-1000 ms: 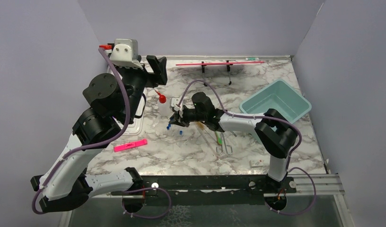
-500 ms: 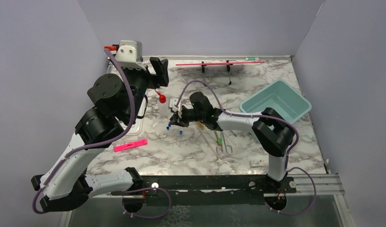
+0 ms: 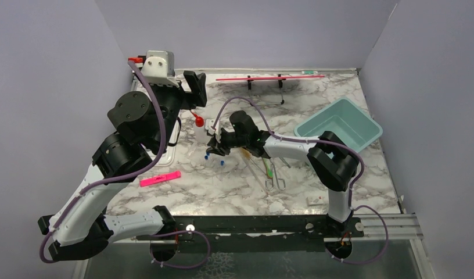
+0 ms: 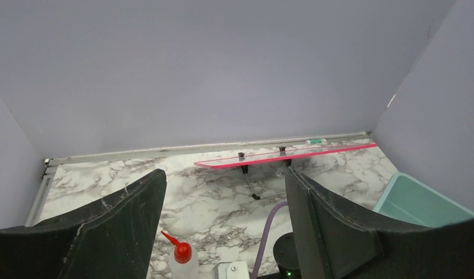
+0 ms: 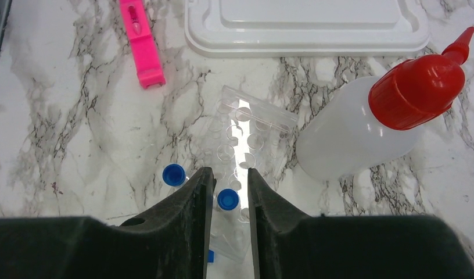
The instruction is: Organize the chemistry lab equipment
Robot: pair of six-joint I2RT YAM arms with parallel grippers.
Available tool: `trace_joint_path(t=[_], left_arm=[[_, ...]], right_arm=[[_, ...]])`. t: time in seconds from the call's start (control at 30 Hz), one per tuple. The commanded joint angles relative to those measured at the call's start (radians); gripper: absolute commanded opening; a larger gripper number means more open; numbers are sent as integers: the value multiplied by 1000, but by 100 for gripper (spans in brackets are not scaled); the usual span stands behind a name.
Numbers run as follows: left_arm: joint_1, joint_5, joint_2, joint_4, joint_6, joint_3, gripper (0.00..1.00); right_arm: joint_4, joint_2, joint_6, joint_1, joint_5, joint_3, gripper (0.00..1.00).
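My right gripper (image 3: 215,147) (image 5: 231,174) hangs low over the table centre. Its jaws are narrowly open around a blue-capped tube (image 5: 227,199) that stands in a clear rack (image 5: 241,132), with a gap on the tube's right side. A second blue-capped tube (image 5: 173,174) lies left of the fingers, and blue caps show in the top view (image 3: 207,156). The squeeze bottle with red nozzle (image 3: 197,121) (image 5: 362,128) (image 4: 181,258) stands beside the rack. The tan brush (image 3: 246,153), green-handled tool (image 3: 269,170) and metal forceps (image 3: 275,182) lie under the right arm. My left gripper (image 3: 194,87) (image 4: 223,192) is raised, open and empty.
A teal bin (image 3: 338,128) (image 4: 420,203) sits at the right. A white tray lid (image 5: 304,29) (image 3: 175,148) lies left of the bottle. The pink strip (image 3: 160,178) (image 5: 142,46) lies front left. The long red rod on its black stand (image 3: 264,77) (image 4: 281,156) runs along the back wall.
My right gripper has shifted slightly back and left over the rack. My left arm shifted a little, then held still.
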Motion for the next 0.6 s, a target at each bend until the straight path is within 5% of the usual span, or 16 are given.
trace_joint_path(t=[0.0,0.27,0.57], left_arm=[[3,-10,-13,30,2,-15,78],[3,-11,-27,31,1,-23,78],[2,-61,-89,40,5,-124,78]], right_arm=[[-56,14,10,-3,14,19,33],[-34,-60,67,-3,54,-2,46],[-99,-251,224,-3,266,-35,60]])
